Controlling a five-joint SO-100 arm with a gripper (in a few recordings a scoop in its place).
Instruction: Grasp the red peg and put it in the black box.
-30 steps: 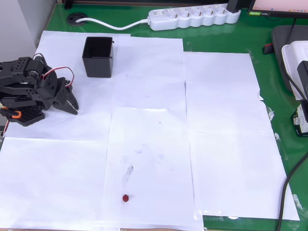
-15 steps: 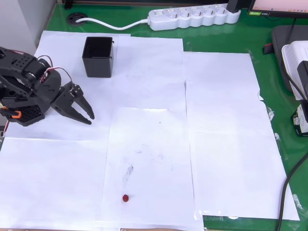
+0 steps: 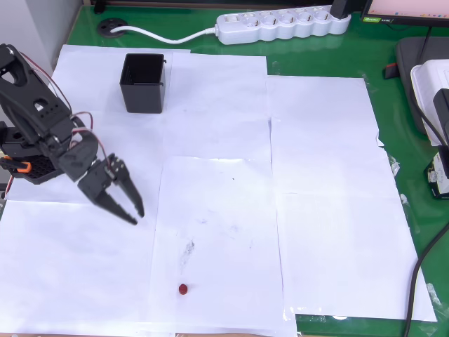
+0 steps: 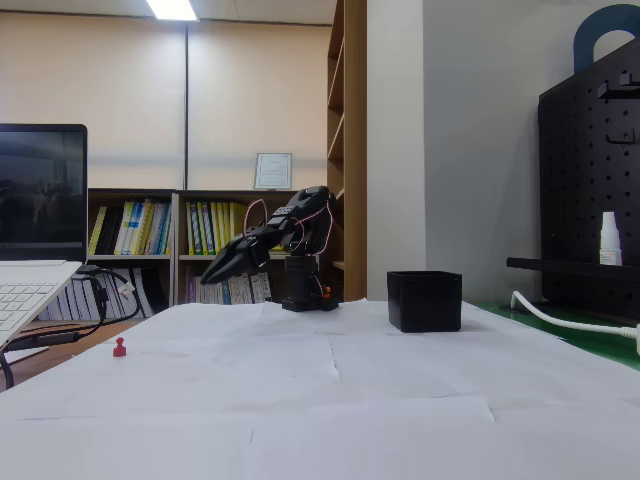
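The red peg [image 3: 183, 288] is a tiny dark-red piece lying on white paper near the front edge of the overhead view; in the fixed view the peg [image 4: 119, 348] stands at the left. The black box [image 3: 144, 83] sits upright at the back left, and the fixed view has the box [image 4: 425, 301] right of centre. My gripper [image 3: 138, 217] hangs above the paper between box and peg, well short of the peg, pointing toward it. Its fingers are slightly open with nothing between them. In the fixed view the gripper [image 4: 207, 279] is raised above the table.
White paper sheets [image 3: 323, 210] cover a green table [image 3: 393, 140]. A white power strip [image 3: 284, 24] with its cable lies at the back. The arm's base [image 3: 28, 165] stands at the left edge. A laptop [image 4: 25, 290] sits at the left of the fixed view.
The arm has unfolded from beside its base, and the gripper has swung down the overhead view toward the red peg. Peg and box have not moved.
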